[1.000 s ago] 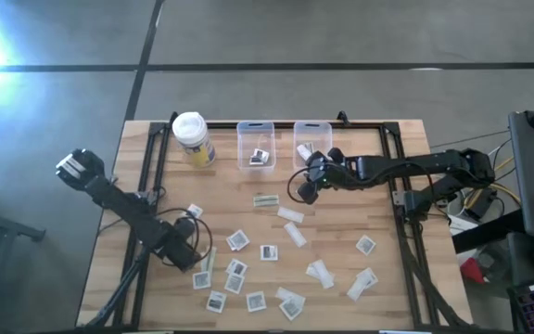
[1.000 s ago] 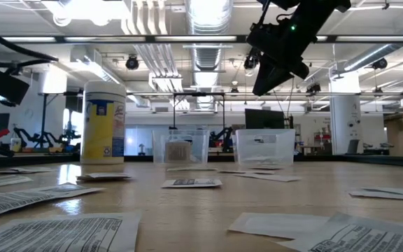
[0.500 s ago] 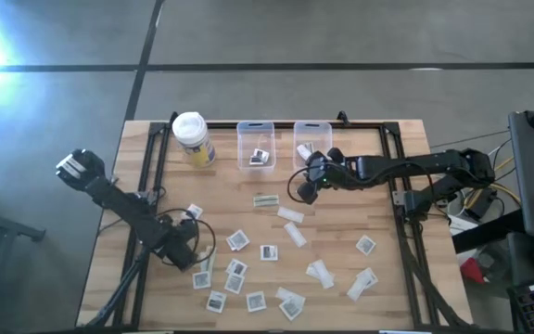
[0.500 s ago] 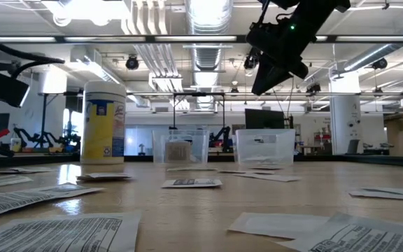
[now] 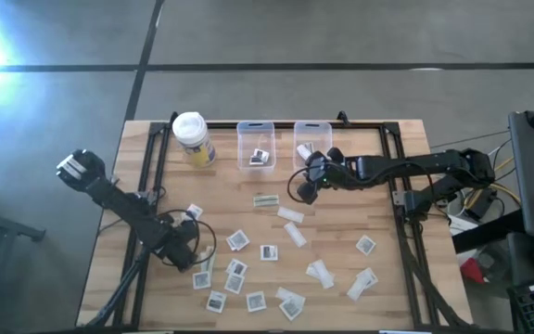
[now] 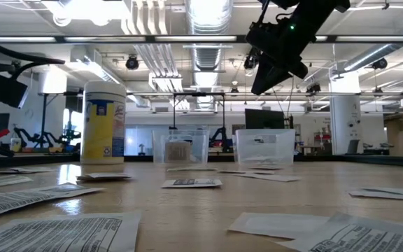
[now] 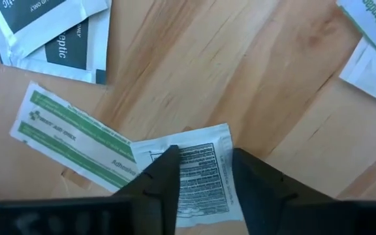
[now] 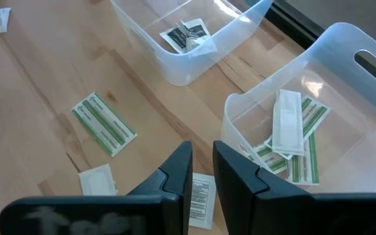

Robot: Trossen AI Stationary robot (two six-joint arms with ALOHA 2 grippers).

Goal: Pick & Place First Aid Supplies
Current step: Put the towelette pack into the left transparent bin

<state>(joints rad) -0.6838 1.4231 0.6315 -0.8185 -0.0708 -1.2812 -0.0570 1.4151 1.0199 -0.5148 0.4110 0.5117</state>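
Observation:
The first aid supplies, small flat white packets and strips, lie scattered over the near half of the wooden table. My left gripper points straight down at the near left. In its wrist view it is open, a finger on either side of a printed white packet. That packet lies flat, partly on a green-striped strip. My right gripper hangs raised in front of the right bin. It is open by a narrow gap and holds nothing. My left gripper comes at the printed packet from above, fingers pointing down. Its fingertips stand over the packet's middle and its one side edge. Whether they touch it I cannot tell. The packet lies flat on the table.
Two clear bins stand at the far middle. The left one holds square packets, the right one strips. A yellow container with a white lid stands to their left. A green strip and white packets lie on the table below my right gripper.
My left gripper has turned a little about its downward line, staying over the same packets at the near left. My right arm has kept still.

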